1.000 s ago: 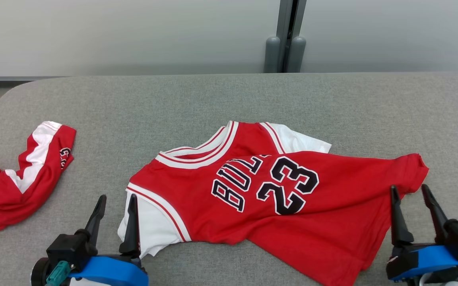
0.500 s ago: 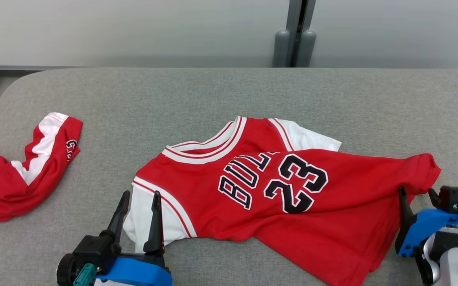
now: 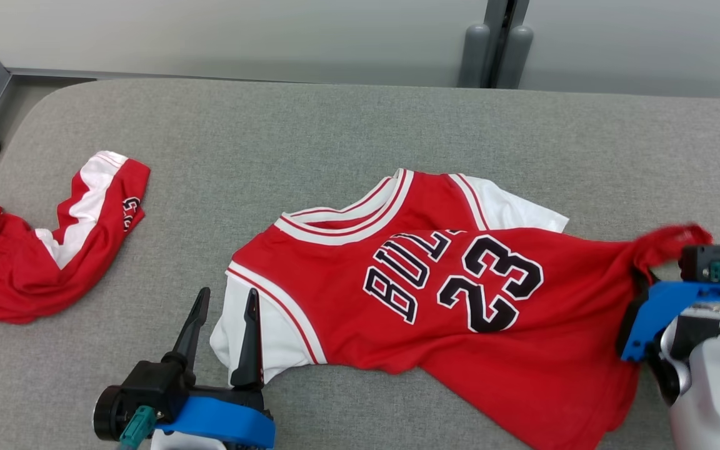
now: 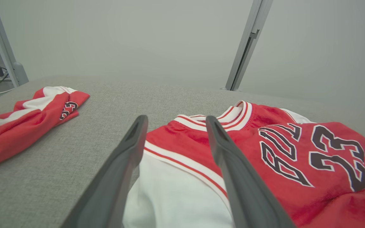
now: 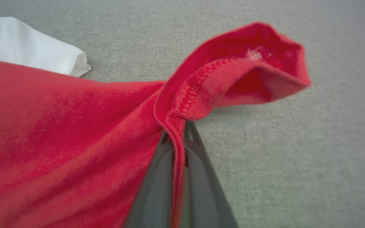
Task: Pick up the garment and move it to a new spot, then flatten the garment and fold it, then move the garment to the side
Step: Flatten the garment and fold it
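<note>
- The grey table carried everything. I'd say the job was at step one, the pick-up, with nothing flattened or folded yet.
- The jersey lay sideways, right of the table's middle and running toward its near edge, with the collar pointing to the left edge and the hem to the right edge. To my eye the next move needed a second hold on the shoulder end. Lifting by one corner alone would just let it dangle and bunch.
- Looks-wise it was red with a white-striped collar, black "BULLS 23" lettering turned on its side, and white sleeves poking out at the far and near sides. It was rumpled, with the near-right part of the hem folded over crookedly. Thin, floppy cloth, I'd guess.
- A second red-and-white garment sat crumpled by the left edge, well apart from the jersey.
- The left pincer was released, fingers spread wide at the jersey's near white sleeve. In the left wrist view the sleeve lay between the fingers, but I couldn't tell whether they were touching it.
- The right pincer was clenched on the jersey, with the stitched hem squeezed between its fingers.
- The hem corner stood puckered up off the table, toward the right edge.
</note>
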Robot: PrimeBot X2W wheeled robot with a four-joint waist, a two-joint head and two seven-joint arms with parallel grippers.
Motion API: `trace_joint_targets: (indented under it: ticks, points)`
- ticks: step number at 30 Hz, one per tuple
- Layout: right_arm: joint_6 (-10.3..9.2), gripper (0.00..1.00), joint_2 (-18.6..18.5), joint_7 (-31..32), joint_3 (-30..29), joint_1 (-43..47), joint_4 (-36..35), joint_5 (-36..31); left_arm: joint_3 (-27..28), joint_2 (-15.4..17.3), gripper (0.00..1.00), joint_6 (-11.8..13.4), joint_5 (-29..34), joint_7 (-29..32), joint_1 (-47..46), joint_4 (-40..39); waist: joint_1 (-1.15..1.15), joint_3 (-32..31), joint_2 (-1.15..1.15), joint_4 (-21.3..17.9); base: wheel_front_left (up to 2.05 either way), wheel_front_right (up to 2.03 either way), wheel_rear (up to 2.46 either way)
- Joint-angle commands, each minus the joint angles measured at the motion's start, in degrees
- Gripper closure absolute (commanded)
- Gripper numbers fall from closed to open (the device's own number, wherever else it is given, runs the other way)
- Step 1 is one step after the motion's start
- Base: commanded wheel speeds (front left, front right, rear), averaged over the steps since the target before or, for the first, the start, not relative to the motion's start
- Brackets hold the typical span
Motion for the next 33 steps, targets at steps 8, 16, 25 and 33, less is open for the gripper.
trace_joint_targets:
  ticks: [8,16,25,33]
  points:
    - [0.00,1.00,-10.5,0.2,9.8,-12.2,-1.0,-4.6,-0.3,-1.0,0.00,-0.6,0.6,-1.0,-2.7,-1.5,-0.01,2.1,0.00,2.3,0.00,0.00,0.00]
    - [0.01,1.00,-16.0,-0.5,12.3,-22.8,2.9,-5.3,-1.2,-2.6,0.00,-1.4,1.0,-1.4,-3.9,-1.0,-0.01,4.1,0.00,5.2,0.00,0.00,0.00]
    - [0.01,0.00,-14.1,-9.4,12.1,-23.7,7.3,-6.9,-0.8,-3.6,0.00,-2.2,1.2,-1.5,-5.0,0.1,-0.01,4.4,0.00,4.2,0.00,0.00,0.00]
    - [0.01,0.00,-9.7,-17.4,12.1,-18.8,6.9,-3.6,0.4,-4.1,0.00,-3.2,1.6,-1.5,-6.2,1.5,-0.01,1.9,0.00,0.7,0.00,0.00,0.00]
